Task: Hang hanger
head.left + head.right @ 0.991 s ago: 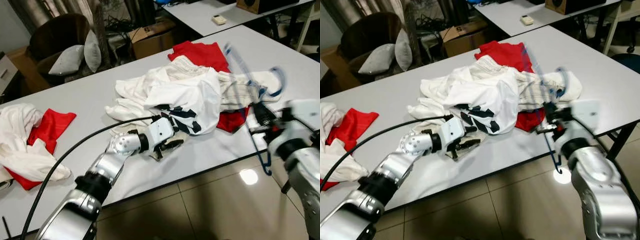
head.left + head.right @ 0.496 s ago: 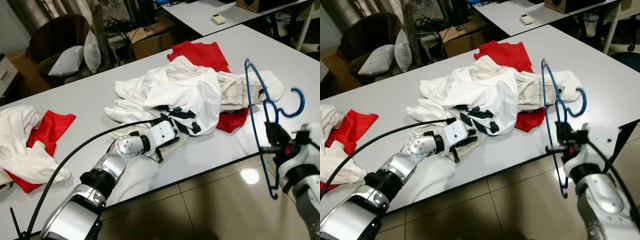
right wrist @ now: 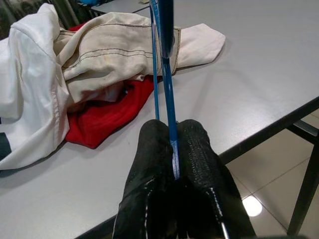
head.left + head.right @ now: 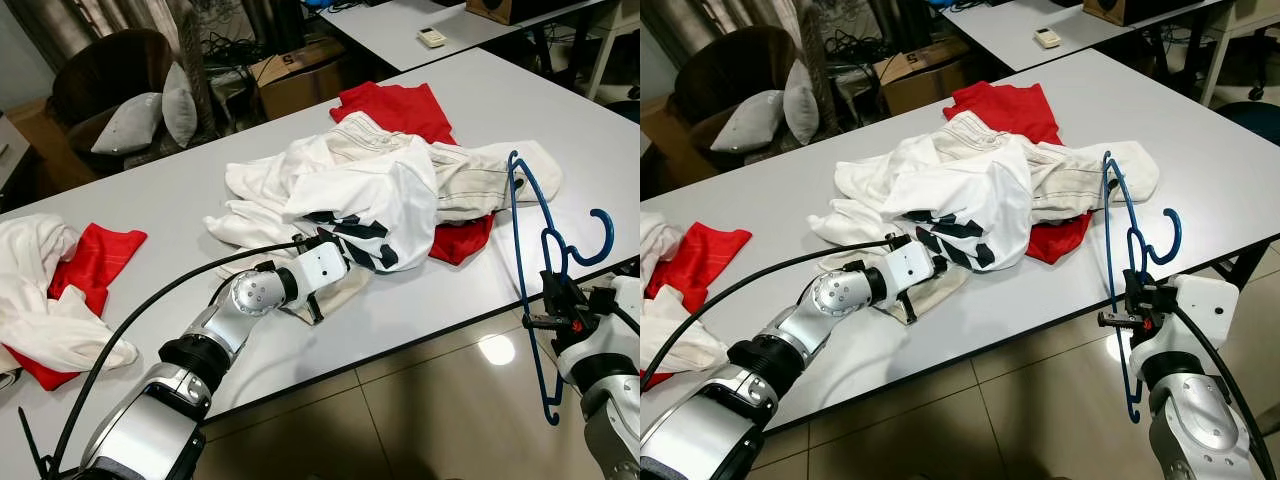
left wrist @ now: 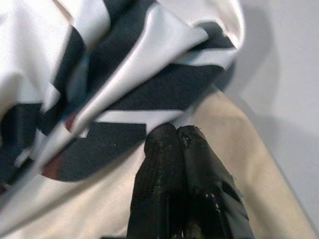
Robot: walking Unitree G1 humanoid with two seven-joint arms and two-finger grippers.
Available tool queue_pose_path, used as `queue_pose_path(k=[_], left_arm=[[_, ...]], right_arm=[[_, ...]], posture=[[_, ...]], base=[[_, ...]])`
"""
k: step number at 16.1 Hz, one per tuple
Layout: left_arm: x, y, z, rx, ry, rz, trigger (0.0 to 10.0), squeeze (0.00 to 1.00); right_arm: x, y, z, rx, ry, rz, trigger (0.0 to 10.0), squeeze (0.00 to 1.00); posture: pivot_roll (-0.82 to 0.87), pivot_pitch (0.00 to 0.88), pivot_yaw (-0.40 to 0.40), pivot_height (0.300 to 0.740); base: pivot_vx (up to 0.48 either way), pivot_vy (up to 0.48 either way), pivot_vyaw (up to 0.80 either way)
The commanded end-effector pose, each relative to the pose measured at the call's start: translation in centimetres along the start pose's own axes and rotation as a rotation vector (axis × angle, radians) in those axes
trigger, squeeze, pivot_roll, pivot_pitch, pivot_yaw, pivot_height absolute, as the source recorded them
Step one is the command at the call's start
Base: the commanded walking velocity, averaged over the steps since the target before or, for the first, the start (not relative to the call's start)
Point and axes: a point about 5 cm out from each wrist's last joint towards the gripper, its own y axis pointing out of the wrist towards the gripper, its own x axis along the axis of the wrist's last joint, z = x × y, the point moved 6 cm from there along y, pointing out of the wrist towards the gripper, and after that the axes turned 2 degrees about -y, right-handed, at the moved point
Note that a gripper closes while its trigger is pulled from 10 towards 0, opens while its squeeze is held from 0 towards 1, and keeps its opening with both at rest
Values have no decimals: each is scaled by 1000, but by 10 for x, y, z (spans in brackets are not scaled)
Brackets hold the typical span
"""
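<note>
Nearest me, my right gripper hangs off the front edge of the bench, out over the tiled floor. Its fingers are pinched tight on a thin bar of the blue hanger; right wrist view shows the bar squeezed between both pads.

Hanger stands nearly on end: long axis runs up-down, one end dropping below bench level toward the floor, the other rising above the bench top. Its hook curls out to my right at about mid-height. The frame leans slightly, upper end toward the clothes.

My left gripper lies low on the bench, at the near edge of the clothes heap. Fingers pressed together, nothing visibly between them; tips rest on beige cloth, right against a white garment with black stripes.

Behind that, the heap: white shirts, a cream garment with dark stitching, red cloth under and behind.

Far left on the bench, a separate white and red bundle, well apart from the heap.

Beyond the bench: dark armchair with grey cushions, a cardboard box, a second bench.
</note>
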Motion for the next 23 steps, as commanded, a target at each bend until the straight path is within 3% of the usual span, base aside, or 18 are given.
queue_pose_path(k=[1,2,3,4,11,16,17,18,19,20,21,22,23], left_arm=[[-6,-8,9,40,-55,-2,10000,0],[-4,-10,11,57,-138,-37,10000,0],[-6,-13,11,63,-173,-48,10000,1000],[-9,-16,9,64,-206,-53,10000,1000],[-7,-20,3,88,-220,-73,10000,1000],[-10,-20,-1,105,-198,-54,10000,1000],[-11,-19,-1,112,-208,-49,10000,757],[-10,-18,-1,111,-222,-51,10000,192],[-9,-15,-3,94,-231,-51,10000,0],[-8,-14,-5,84,-229,-49,10000,0],[-9,-12,-6,75,-222,-38,5608,0],[-12,-10,-8,70,-212,-13,3255,0],[-14,-9,-8,70,-210,-3,3255,0]], right_arm=[[-2,2,6,7,16,4,10000,0],[-5,2,9,14,20,7,10000,0],[-7,2,13,21,31,8,10000,0],[-10,1,17,30,17,10,10000,0],[-4,8,23,42,-69,-48,10000,0],[-6,6,17,44,-88,-41,10000,0],[-8,4,19,48,-86,-38,10000,0],[-9,3,20,52,-85,-36,10000,0],[-10,2,22,54,-82,-33,10000,0],[-11,1,22,54,-80,-31,10000,0],[-12,1,22,54,-79,-29,10000,0],[-12,1,23,55,-78,-29,10000,0],[-11,1,23,56,-77,-30,10000,0]], posture=[[-99,0,224,740],[-100,0,214,740],[-101,0,201,740],[-98,0,178,740],[-84,10,93,740],[-104,18,99,740],[-107,15,106,740],[-108,15,108,740],[-111,11,116,740],[-111,11,116,740],[-112,9,119,740],[-115,6,120,740],[-115,6,119,740]], base=[[0,0,0],[0,0,0],[0,0,0],[0,0,0],[0,0,0],[0,0,0],[0,0,0],[0,0,0],[0,0,0],[0,0,0],[0,0,0],[0,0,0],[0,0,0]])
